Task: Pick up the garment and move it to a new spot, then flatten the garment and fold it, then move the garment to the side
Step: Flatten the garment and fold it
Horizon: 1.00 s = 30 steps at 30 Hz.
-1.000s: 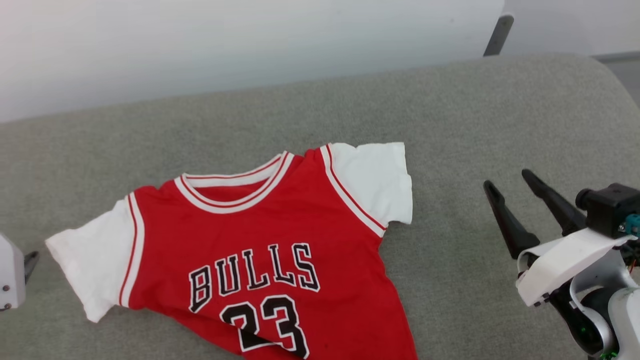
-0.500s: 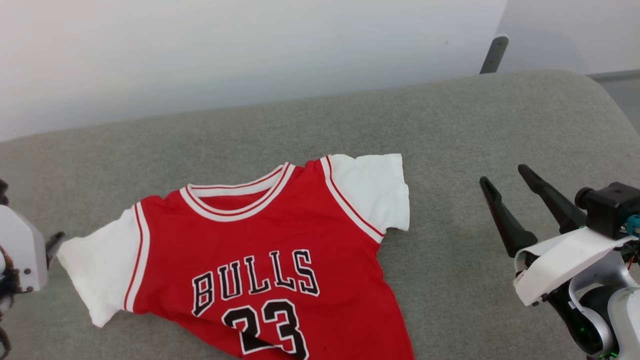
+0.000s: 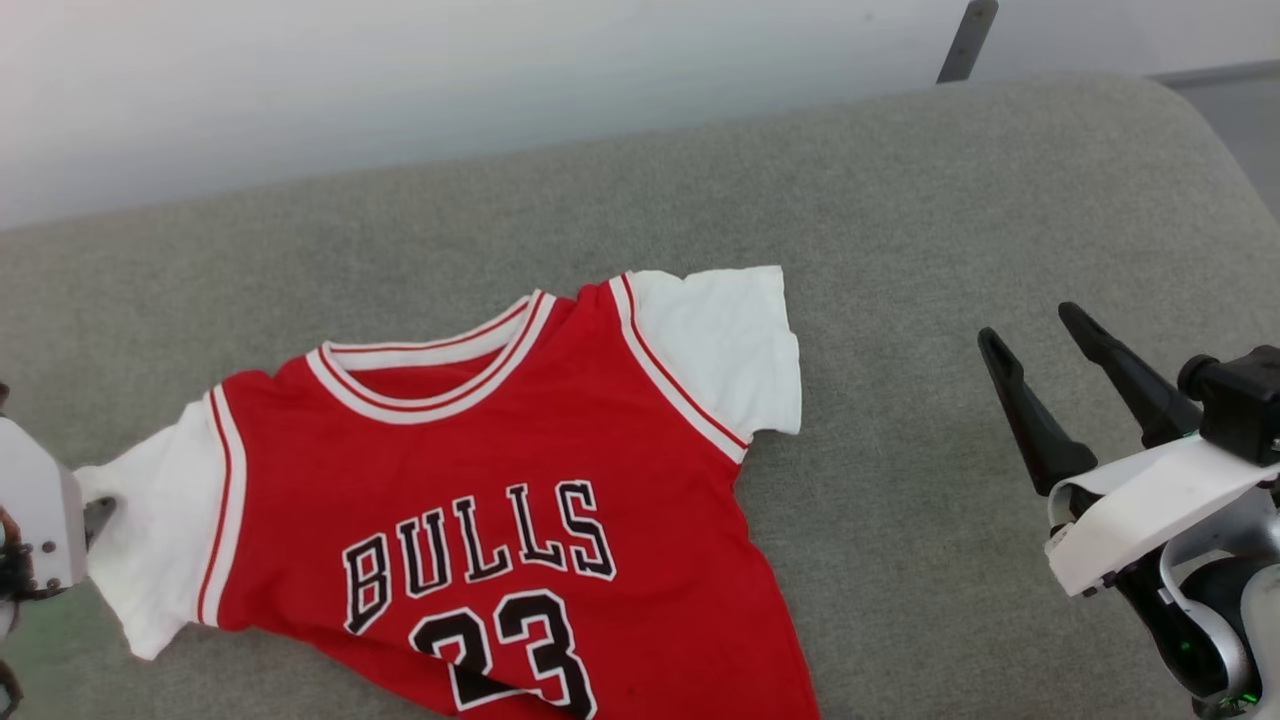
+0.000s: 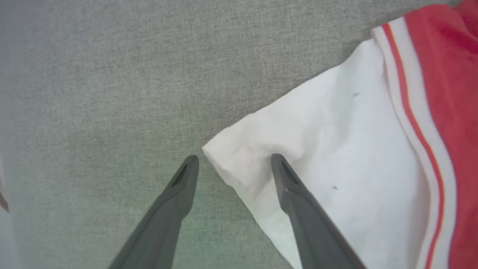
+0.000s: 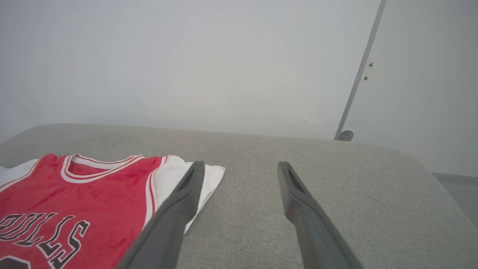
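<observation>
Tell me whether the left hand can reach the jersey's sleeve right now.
Probably yes. The open left hand straddles the sleeve corner, one finger over the cloth, the other over the cushion beside it; nothing lies between.

1. My left gripper (image 4: 234,158) has both long dark fingers spread wide, tips pointing steeply down.
2. Its pale wrist housing (image 3: 35,510) sits at the lower left edge of my head view, with the rest of that arm cut off.
3. My right gripper (image 3: 1030,325) is spread just as wide and grips nothing, fingers slanting up and leftward.
4. The right wrist (image 3: 1150,510), a white shell carrying a black camera block, sits at lower right.
</observation>
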Motion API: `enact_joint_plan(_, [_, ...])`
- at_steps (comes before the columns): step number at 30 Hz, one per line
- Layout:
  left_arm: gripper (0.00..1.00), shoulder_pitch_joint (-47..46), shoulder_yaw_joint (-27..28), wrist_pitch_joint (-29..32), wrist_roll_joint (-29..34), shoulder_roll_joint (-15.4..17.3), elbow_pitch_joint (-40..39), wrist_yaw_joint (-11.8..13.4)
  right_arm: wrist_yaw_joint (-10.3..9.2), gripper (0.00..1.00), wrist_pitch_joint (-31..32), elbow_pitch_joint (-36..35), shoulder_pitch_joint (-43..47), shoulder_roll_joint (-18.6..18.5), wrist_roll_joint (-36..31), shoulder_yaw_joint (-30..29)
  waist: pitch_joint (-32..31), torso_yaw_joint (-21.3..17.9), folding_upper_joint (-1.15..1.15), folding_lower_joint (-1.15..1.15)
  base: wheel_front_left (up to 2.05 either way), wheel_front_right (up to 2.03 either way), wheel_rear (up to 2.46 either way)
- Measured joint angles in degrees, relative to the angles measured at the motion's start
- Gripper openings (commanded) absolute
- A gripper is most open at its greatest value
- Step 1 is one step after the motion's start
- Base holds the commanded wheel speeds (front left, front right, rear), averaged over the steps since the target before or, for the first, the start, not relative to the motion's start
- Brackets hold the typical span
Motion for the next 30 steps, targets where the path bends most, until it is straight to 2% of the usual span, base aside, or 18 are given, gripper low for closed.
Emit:
enact_joint_plan(10, [1.0,-4.13,-1.42,1.76,-1.4,-0.36,2.61,-0.01,0.0,1.0,1.1,-1.67,-0.59,-0.27,-0.79,-1.12,4.0,-0.04,0.0,0.0,0.0,0.0,0.0])
enact_joint_plan(11, [0.77,-4.52,-1.37,2.85,-2.2,-0.54,3.05,0.0,0.01,1.0,1.24,-1.78,-0.62,-0.32,-0.8,-1.19,4.4,0.05,0.0,0.0,0.0,0.0,0.0])
enact_joint_plan(12, [0.49,-5.0,-1.56,3.85,-2.71,-0.67,3.14,0.0,0.01,1.0,1.51,-1.88,-0.68,-0.32,-0.81,-1.26,4.78,0.16,0.0,0.0,0.0,0.0,0.0])
enact_joint_plan(13, [0.0,-5.33,-1.81,5.35,-3.13,-0.94,3.15,-0.01,0.01,1.0,1.72,-1.97,-0.78,-0.31,-0.81,-1.27,5.11,0.27,0.0,0.0,0.0,0.0,0.0])
enact_joint_plan(19, [0.0,-6.76,-2.26,6.95,-4.87,-1.58,3.32,-0.19,0.0,1.0,4.58,-2.12,-2.5,-0.3,-0.2,-1.26,6.15,1.31,0.0,0.0,0.0,0.0,0.0])
enact_joint_plan(22, [0.0,-7.38,-2.8,7.04,-5.38,-1.74,3.12,-0.19,0.0,1.0,7.94,-0.81,-4.75,-0.66,0.36,-0.87,6.43,1.82,0.0,0.0,0.0,0.0,0.0])
enact_joint_plan(30, [0.0,-9.59,-4.72,7.04,-6.14,-2.67,2.08,-0.19,0.01,1.0,18.41,9.34,-15.75,-1.18,4.12,3.26,7.81,3.64,0.0,0.0,0.0,0.0,0.0])
